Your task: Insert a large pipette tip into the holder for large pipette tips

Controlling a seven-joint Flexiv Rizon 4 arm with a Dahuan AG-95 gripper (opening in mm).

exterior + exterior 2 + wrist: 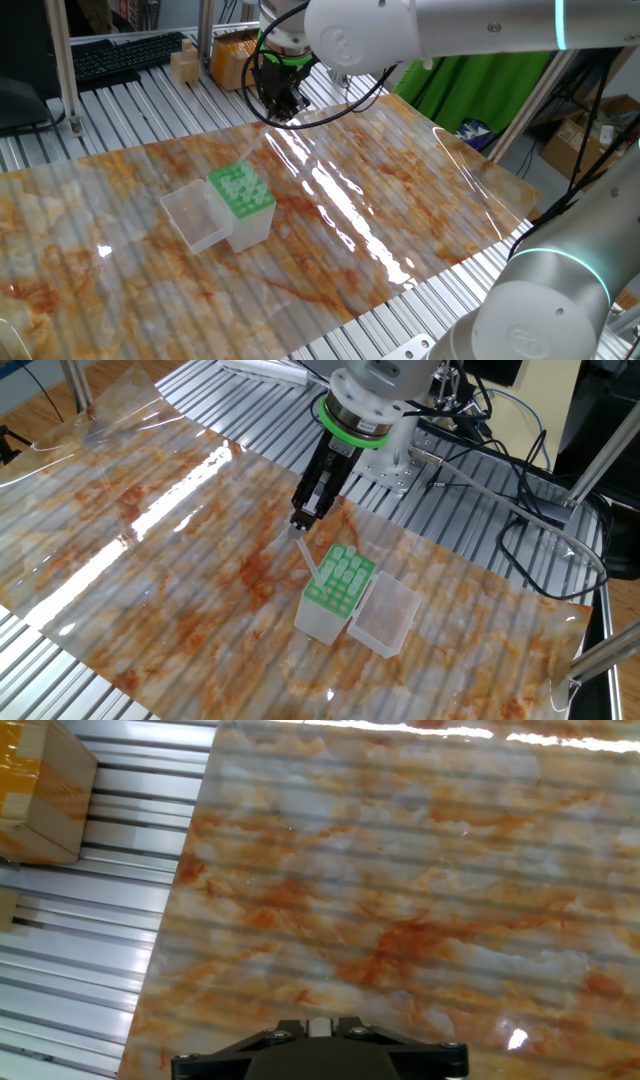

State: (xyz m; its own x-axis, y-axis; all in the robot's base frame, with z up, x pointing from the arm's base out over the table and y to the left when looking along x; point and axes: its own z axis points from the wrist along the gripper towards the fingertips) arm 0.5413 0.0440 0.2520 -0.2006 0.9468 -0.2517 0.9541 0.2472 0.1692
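Translucent whitish plastic cone, the large pipette tip (306, 550), is hanging point-down from our two-finger gripper (302, 520), so we are calling pickup done. We are reading the gripper as clenched on the tip's wide end: in the other fixed view the fingers are pinched together with the tip coming out right below them. The hand view is showing the gripper housing and marbled sheet, no tip, so we cannot confirm the grip from there.

We are holding the tip in the air just beside the small clear plastic box with the bright green hole-grid rack plate, the holder for large pipette tips (338, 582). It is sitting on the orange-and-white marbled tabletop (180, 540) with its hinged clear lid (383, 617) flipped open and lying flat beside it. In one fixed view the tip (244, 152) is showing faintly above the green rack (240, 190), tilted rather than plumb.

Several rack holes already appear to be filled with pale tips; we cannot tell which ones are free.

Remaining, as we are judging it: centring over an open hole, straightening the tip, lowering until it seats, then releasing. Insertion is not yet started; the point is clear of the plate. We are roughly halfway.
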